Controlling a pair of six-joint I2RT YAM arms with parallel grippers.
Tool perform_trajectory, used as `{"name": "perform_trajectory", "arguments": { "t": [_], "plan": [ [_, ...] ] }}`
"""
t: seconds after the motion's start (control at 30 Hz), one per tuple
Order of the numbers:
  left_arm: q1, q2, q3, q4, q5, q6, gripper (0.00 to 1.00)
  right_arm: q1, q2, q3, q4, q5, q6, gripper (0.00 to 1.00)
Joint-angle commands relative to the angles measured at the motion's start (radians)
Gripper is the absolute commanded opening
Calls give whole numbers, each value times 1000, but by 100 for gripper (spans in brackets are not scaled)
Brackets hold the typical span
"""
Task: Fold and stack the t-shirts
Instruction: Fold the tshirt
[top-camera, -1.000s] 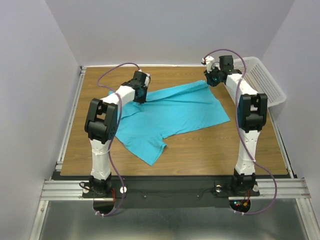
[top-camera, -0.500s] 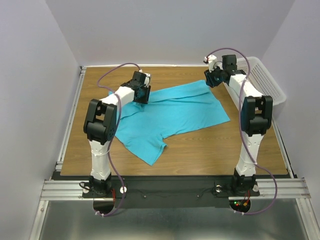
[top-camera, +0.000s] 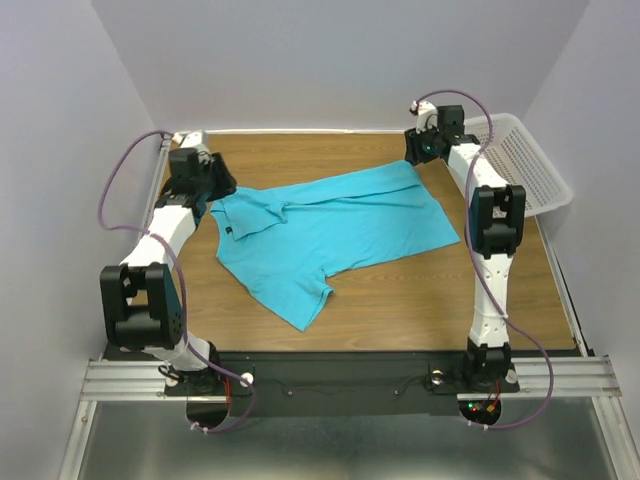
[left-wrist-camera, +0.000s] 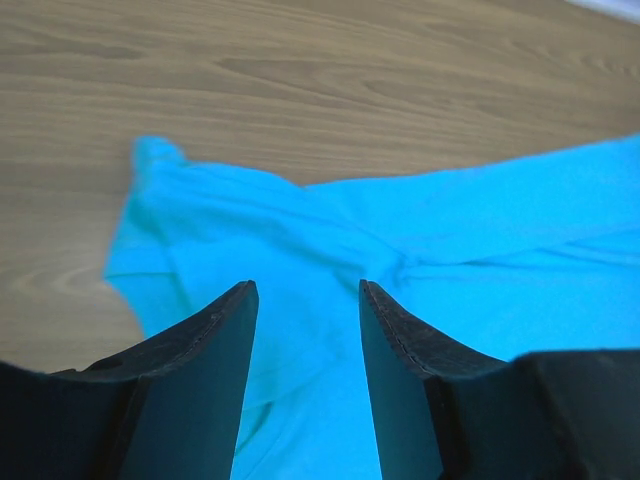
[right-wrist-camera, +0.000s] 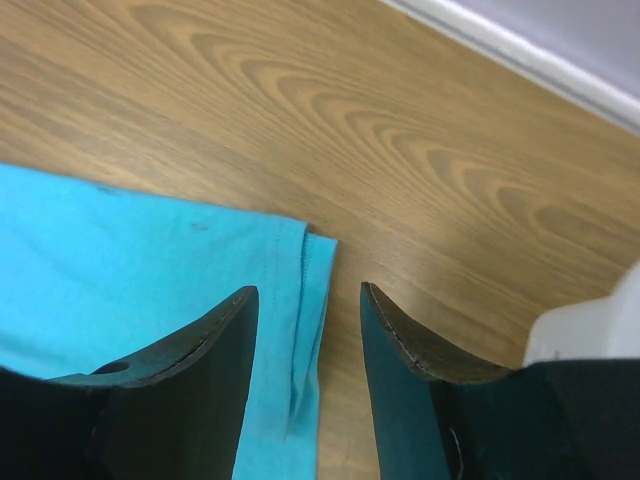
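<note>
One turquoise t-shirt (top-camera: 340, 225) lies spread across the wooden table, a sleeve pointing toward the near edge and its neck end with a small dark label at the left. My left gripper (top-camera: 212, 186) hovers open just off that left end; in the left wrist view its fingers (left-wrist-camera: 210, 345) stand apart over the rumpled t-shirt (left-wrist-camera: 420, 230), holding nothing. My right gripper (top-camera: 414, 152) is open at the shirt's far right corner. In the right wrist view the gripper (right-wrist-camera: 305, 292) straddles the t-shirt's hemmed edge (right-wrist-camera: 300, 260) without gripping it.
A white perforated basket (top-camera: 525, 160) sits at the far right of the table, its corner (right-wrist-camera: 590, 320) showing beside my right fingers. Bare wood surrounds the shirt, and a metal rail (top-camera: 140, 240) runs along the table's left edge.
Both grippers have opened and let go of the shirt. The left arm swung from over the shirt out to the far left. The right gripper drew back slightly.
</note>
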Motion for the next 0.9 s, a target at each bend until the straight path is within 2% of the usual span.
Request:
{"name": "perform_trajectory", "arguments": {
  "t": [0.0,0.17,0.3,0.57,0.73,0.87],
  "plan": [
    [104,-90,-121,87,64,-66,56,6,54,69,11,48,74,51],
    [277,-123,-252,147,153,-115,58,8,94,96,8,62,87,53],
    [365,-124,-314,210,220,-169,58,14,125,113,5,60,110,54],
    [405,-109,-325,233,268,-181,58,26,186,167,-6,40,172,53],
    [411,-97,-323,233,277,-180,58,26,201,175,-20,46,176,45],
    [410,-83,-316,233,289,-180,58,28,201,182,-23,34,166,25]
  ]
}}
